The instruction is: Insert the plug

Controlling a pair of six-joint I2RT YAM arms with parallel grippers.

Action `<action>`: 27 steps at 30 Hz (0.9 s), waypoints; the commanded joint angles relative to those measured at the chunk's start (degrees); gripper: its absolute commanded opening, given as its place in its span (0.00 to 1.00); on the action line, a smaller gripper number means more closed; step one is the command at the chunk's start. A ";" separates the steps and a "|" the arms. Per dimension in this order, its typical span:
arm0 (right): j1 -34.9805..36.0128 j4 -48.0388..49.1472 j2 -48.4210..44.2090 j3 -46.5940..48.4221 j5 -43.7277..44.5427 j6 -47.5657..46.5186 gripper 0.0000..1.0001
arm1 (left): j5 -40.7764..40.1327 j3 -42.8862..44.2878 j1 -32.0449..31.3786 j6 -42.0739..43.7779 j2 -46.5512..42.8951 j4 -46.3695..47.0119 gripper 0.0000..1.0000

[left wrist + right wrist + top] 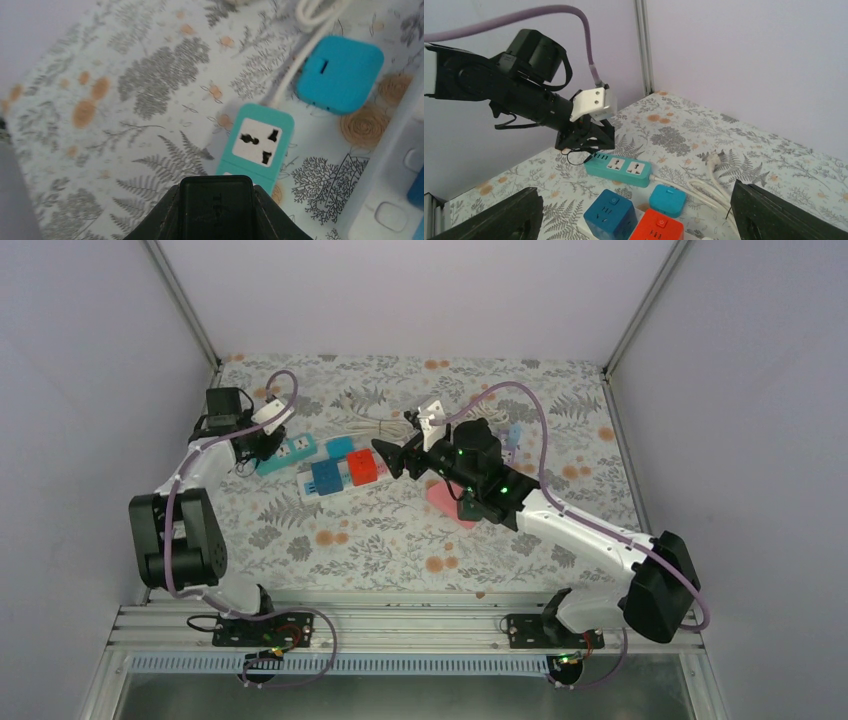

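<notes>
The floral table (pixel 380 540) is walled at 9, 12 and 3 o'clock in the overhead view. Its widest bare stretch runs along the 6 o'clock side, between the clutter and the arm bases.

The right arm (pixel 580 525) reaches in from 4 o'clock. The right gripper (pixel 390 458) is spread wide with nothing between its fingers, and it hovers just at 3 o'clock of the red cube (pixel 362 468).

The left arm (pixel 185 530) hugs the 9 o'clock wall. The left gripper (pixel 216 200) is closed, its tips at the 9 o'clock end of the teal power strip (pixel 288 453); I cannot tell whether it pinches anything there.

A white power strip (pixel 395 190) lies at 5 o'clock of the teal one, carrying the red cube and 1 blue cube (pixel 325 477). 1 small teal cube (pixel 339 446) sits between the 2 strips.

The end of a bundled white cable lies loose on the cloth at about 11 o'clock of the right gripper.
</notes>
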 commanded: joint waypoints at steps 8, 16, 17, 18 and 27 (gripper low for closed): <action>-0.25 -1.90 0.29 1.67 4.30 3.67 0.96 | 10.64 8.05 1.30 9.59 8.52 -5.52 0.02; -0.26 -2.12 -0.21 1.47 4.28 3.82 0.96 | 17.57 9.28 1.23 11.42 11.98 -8.23 0.02; -0.26 -2.08 -0.04 1.39 4.25 3.89 0.96 | 18.38 9.36 1.22 11.47 12.47 -8.29 0.02; -0.26 -2.04 0.07 1.39 4.11 3.85 0.96 | 19.50 9.50 1.22 11.67 12.81 -8.38 0.02; -0.24 -2.47 0.86 1.50 3.29 4.10 0.96 | 22.27 9.33 1.29 11.57 15.67 -5.42 0.05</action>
